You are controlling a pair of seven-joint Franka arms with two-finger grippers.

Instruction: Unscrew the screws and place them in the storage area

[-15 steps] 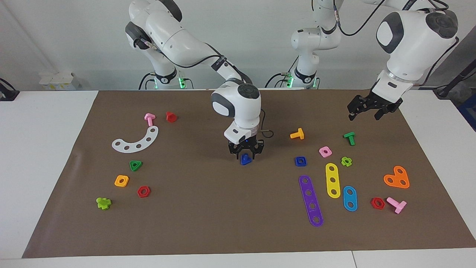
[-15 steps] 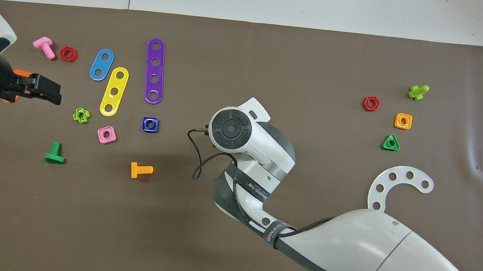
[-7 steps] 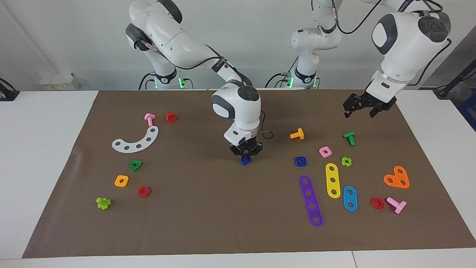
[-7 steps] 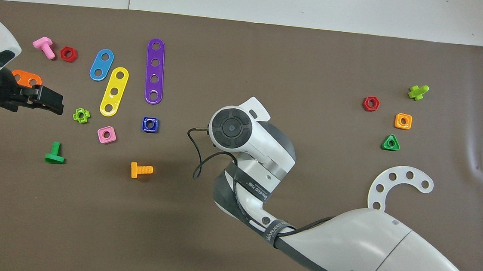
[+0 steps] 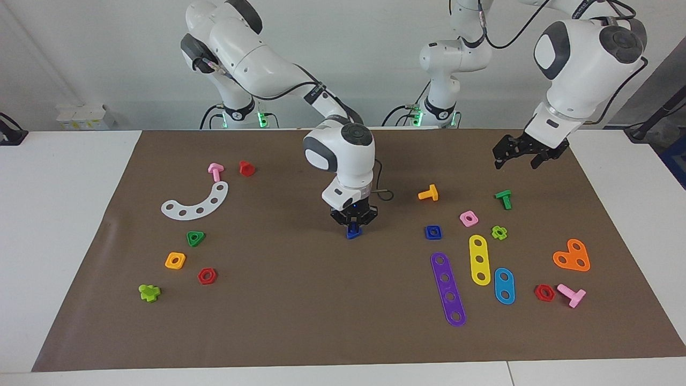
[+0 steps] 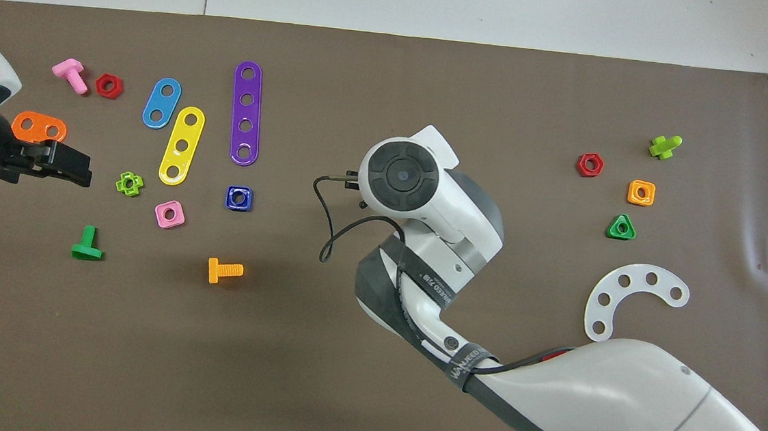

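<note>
From overhead the right arm's wrist hides the right gripper point(image 5: 353, 222) and the dark-blue screw point(image 5: 352, 232) almost entirely. The facing view shows the jaws closed on that small screw over the middle of the brown mat point(image 5: 300, 316). The left gripper point(image 5: 517, 155) hangs above the mat's edge, jaws apart.

Place: a robotics lab — a test bench, not a home or shop.
Machines: two white jointed robot arms point(image 5: 257, 59) bolted at the white worktop point(image 5: 64, 214), cables trailing.
Surface: a brown paper-like mat point(image 5: 300, 300) spread flat.
Props: bright plastic toy construction pieces point(image 5: 449, 288) — strips, nuts, screws.
Surroundings: bare white wall point(image 5: 107, 43).
</note>
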